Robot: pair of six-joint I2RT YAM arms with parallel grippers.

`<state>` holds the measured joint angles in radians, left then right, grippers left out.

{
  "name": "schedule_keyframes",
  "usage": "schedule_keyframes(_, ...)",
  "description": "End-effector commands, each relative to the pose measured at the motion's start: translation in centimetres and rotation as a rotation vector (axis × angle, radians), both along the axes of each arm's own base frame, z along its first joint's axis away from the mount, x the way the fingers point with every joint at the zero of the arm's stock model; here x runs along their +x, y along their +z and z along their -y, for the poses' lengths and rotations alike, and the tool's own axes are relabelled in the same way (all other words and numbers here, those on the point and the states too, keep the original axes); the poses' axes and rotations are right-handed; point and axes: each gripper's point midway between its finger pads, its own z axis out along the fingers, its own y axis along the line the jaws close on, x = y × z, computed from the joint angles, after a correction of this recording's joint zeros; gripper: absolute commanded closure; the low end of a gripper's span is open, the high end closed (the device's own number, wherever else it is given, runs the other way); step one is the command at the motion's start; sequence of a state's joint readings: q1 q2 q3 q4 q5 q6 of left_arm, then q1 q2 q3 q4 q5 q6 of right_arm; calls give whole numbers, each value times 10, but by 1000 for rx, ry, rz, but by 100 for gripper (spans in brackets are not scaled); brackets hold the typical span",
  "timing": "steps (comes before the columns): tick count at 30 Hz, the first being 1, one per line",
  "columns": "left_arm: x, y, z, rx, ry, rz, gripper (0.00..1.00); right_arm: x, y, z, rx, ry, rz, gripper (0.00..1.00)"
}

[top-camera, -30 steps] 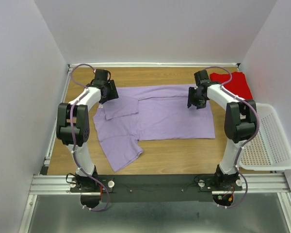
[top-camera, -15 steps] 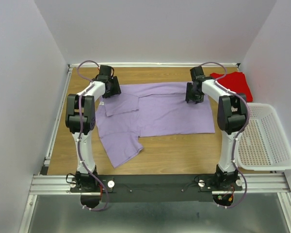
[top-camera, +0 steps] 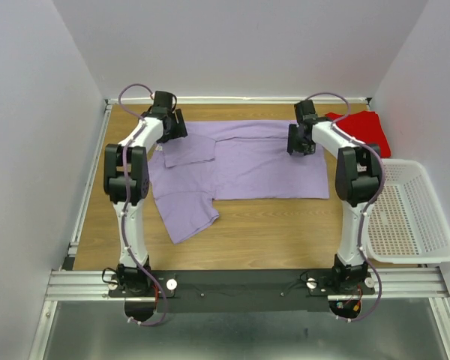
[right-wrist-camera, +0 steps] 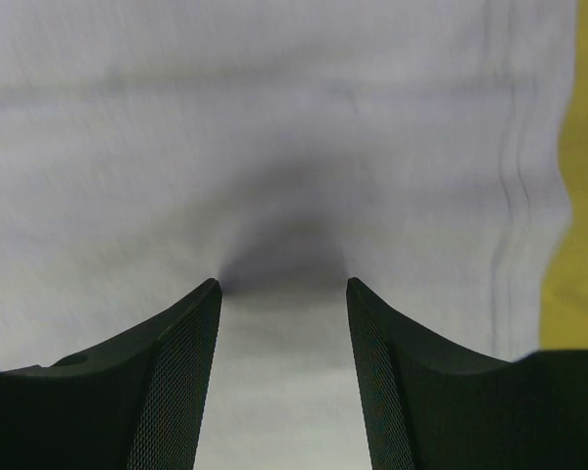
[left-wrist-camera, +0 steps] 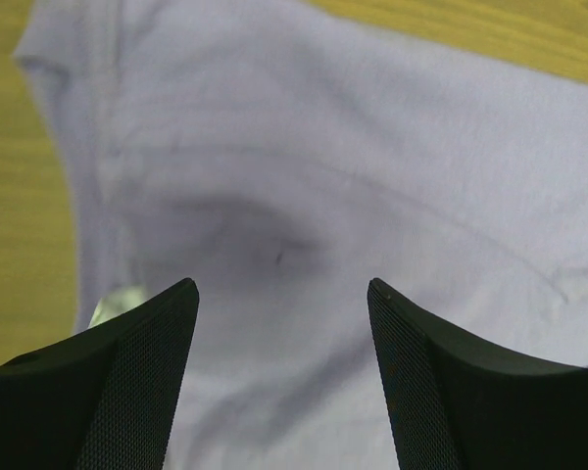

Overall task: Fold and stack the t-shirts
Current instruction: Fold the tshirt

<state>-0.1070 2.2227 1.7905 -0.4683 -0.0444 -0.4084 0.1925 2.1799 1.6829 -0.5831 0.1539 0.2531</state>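
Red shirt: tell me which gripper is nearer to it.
Right. The right gripper is over the far right edge of the purple shirt, just left of the red shirt; the left gripper is over its far left corner, much farther away.

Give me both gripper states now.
Left gripper: open, jaws apart over the purple shirt, nothing held.
Right gripper: open, jaws apart low over the same shirt, no grip visible.
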Motion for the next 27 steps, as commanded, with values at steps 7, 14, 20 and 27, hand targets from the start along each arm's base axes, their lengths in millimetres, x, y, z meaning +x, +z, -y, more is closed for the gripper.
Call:
schedule_keyframes(7,-138,47,-41,65,104,-19,23,-100,54,26,-19,-59,-5,36)
schedule_keyframes(14,-214,8,-47,41,150,-106,28,-150,52,28,25,-82,-30,36)
schedule_keyframes(20,-229,-20,-55,13,188,-131,40,-170,46,29,33,-88,-48,36)
schedule_keyframes(27,-227,-22,-62,24,212,-106,46,-183,41,36,11,-96,-56,37)
